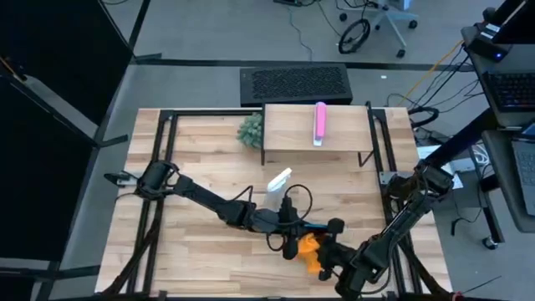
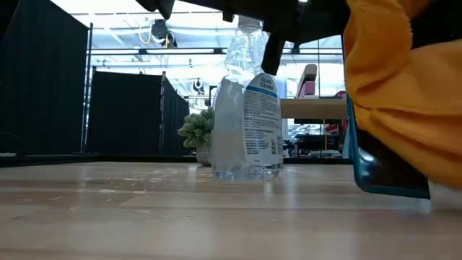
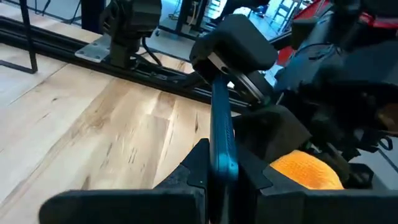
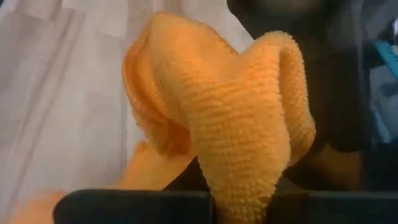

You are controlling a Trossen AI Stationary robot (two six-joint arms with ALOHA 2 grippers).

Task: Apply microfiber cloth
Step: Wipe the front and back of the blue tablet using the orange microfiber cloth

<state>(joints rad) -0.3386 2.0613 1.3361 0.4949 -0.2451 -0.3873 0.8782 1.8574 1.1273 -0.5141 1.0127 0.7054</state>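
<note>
Though bunched, ribbed orange microfiber cloth.

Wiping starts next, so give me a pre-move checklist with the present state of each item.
1. Left gripper clamped on the tablet, held on edge: ok.
2. Right gripper shut on the microfiber cloth: ok.
3. Cloth against the tablet's face, low view: ok.
4. Spray bottle upright, apart from the tablet: ok.
5. Screen wetted with cleaner: cannot tell.
</note>
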